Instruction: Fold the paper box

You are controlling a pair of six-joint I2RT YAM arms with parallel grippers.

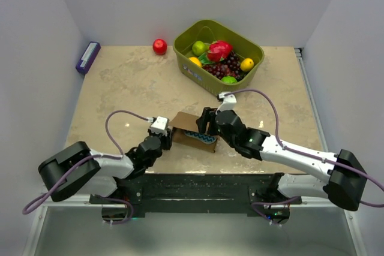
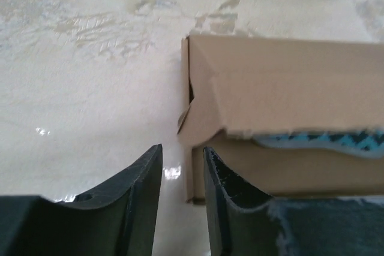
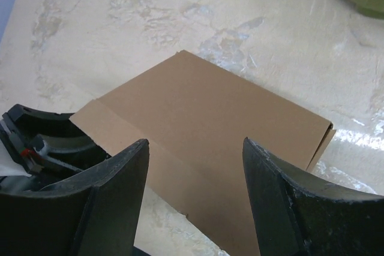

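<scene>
The paper box (image 1: 187,126) is plain brown and lies near the front middle of the table, its top flap partly down. A teal zigzag sponge (image 1: 202,138) shows under the flap along the near side. In the left wrist view the box (image 2: 282,82) has a bent flap at its left corner, with the sponge (image 2: 324,142) peeking out below it. My left gripper (image 2: 183,163) stands just off that corner, slightly open with nothing between its fingers. My right gripper (image 3: 195,148) hovers open above the box's flat top panel (image 3: 204,112), holding nothing.
A green basket (image 1: 185,58) full of fruit stands at the back, right of centre. A red apple (image 1: 159,46) lies to its left. A purple-blue block (image 1: 88,57) rests against the left wall. The left gripper's fingers (image 3: 36,139) show beside the box in the right wrist view.
</scene>
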